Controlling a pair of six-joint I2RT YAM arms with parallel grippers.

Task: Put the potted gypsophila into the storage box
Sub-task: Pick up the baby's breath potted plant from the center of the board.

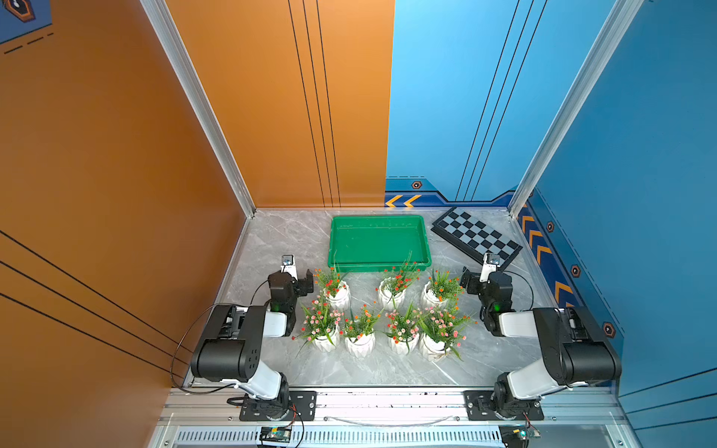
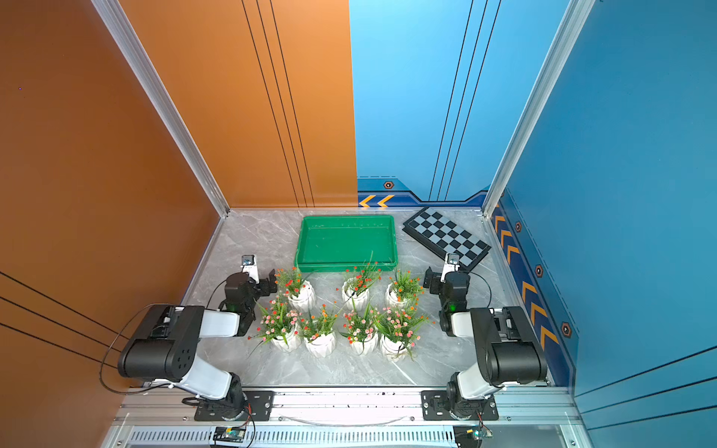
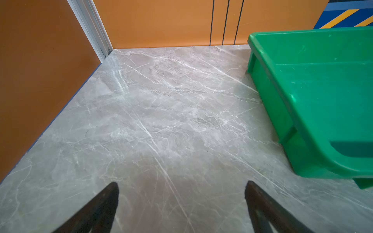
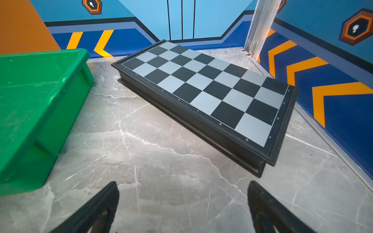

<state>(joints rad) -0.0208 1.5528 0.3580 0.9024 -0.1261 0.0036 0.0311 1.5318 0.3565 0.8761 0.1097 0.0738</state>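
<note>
White ribbed gypsophila pots (image 1: 360, 342) (seven) are standing near the shallow green plastic storage box (image 1: 378, 242); left end effector (image 3: 181, 185) and right end effector (image 4: 182, 184) are gaping empty.

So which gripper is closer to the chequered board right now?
Right. The right gripper hovers just short of the chequered board's near corner; the left gripper is on the far side of the storage box and the potted gypsophila.

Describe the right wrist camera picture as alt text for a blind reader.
A black-and-grey chequered board lies askew on the grey marble table, near a blue wall with orange chevrons. Part of the green storage box sits apart from it, and the robot's two dark fingers, spread open, hold nothing.
</note>
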